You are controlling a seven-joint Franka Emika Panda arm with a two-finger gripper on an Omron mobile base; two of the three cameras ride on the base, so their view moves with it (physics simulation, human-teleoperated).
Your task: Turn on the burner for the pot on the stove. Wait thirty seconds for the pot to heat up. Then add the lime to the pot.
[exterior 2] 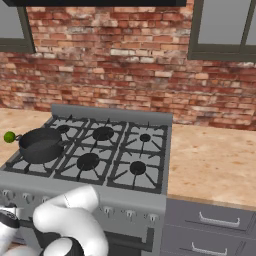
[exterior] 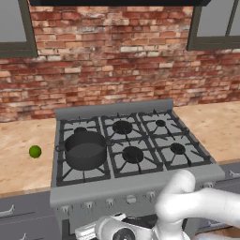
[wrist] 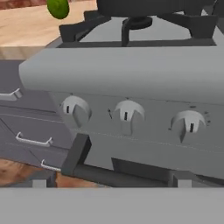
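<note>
Claw released, low before stove [wrist: 131, 74] knobs [wrist: 127, 114], pot [exterior: 85, 150] and lime [exterior: 35, 151] well above.

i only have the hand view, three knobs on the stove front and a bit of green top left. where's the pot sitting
Observer: The pot sits on the front left burner of the stove, lidless.
Operator: and that green thing
Observer: That's the lime, on the wooden counter left of the stove, apart from the pot.
Operator: anything on the other burners
Observer: No, the other five grates are bare.
Operator: where's the arm
Observer: Low in front of the stove, below the knob row.
</note>
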